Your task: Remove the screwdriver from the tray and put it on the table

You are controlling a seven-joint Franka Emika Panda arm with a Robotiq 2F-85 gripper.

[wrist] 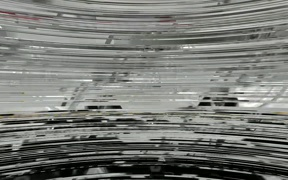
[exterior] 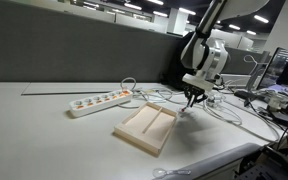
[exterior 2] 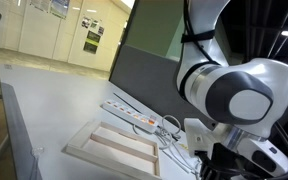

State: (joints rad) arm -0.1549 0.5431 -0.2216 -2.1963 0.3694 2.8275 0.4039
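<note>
Far left, the white bench (exterior: 44, 120) lies bare and runs back to a dark partition (exterior: 74, 45). Next comes a white strip (exterior: 99, 101) with orange switches, lying at a slant. Just in front of it and to its right sits the tray (exterior: 136, 127), pale wood with a low rim and a ridge down the middle that splits it into two long bays. Behind the tray's far corner thin white cables (exterior: 159, 95) loop over the bench. Over them, just past that corner, the claw (exterior: 192, 99) hangs low from the arm (exterior: 206, 50), tips pointing down.

From the opposite side the arm (exterior 2: 234, 95) bulks huge at the right and hides the claw's tips among dark shapes beneath it. This view looks more steeply into the tray (exterior 2: 109, 150), and both bays show as plain pale wood. The strip (exterior 2: 134, 118) lies beyond it and the cables (exterior 2: 172, 135) tangle at its right end.

The wrist view is nothing but grey streaks.

The screwdriver I cannot pick out in any view: at this size it may be lost against the tray's wood or hidden at the claw. Whether the claw is spread, pressed together or pinching something, I cannot tell.
</note>
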